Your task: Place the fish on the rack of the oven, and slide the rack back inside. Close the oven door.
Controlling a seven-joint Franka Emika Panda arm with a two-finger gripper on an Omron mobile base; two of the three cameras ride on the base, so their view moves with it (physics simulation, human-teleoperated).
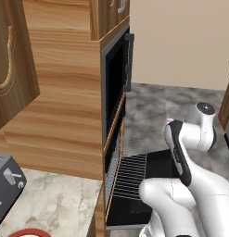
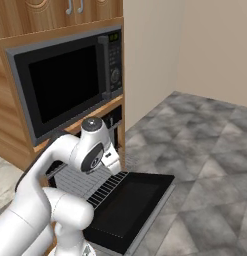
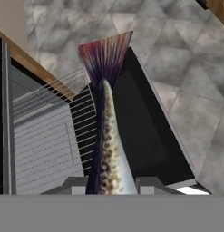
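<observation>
In the hand view, the fish [image 3: 109,140], silver and speckled with a dark back and a reddish-purple tail fin, is clamped in my gripper [image 3: 111,185]. Its tail points away from the hand. It hangs above the place where the pulled-out wire rack [image 3: 50,136] meets the dropped-open black oven door [image 3: 145,127]. The rack [image 1: 130,171] sticks out of the oven [image 1: 110,155] over the door [image 2: 130,205], and my own arm hides part of it in both base views.
A black microwave [image 2: 65,85] with a vertical bar handle sits in the wood cabinetry above the oven. On the marble counter [image 1: 55,199] to the left are a grey toaster [image 1: 4,185] and a red-rimmed plate [image 1: 30,231]. Grey tiled floor [image 2: 205,150] spreads to the right.
</observation>
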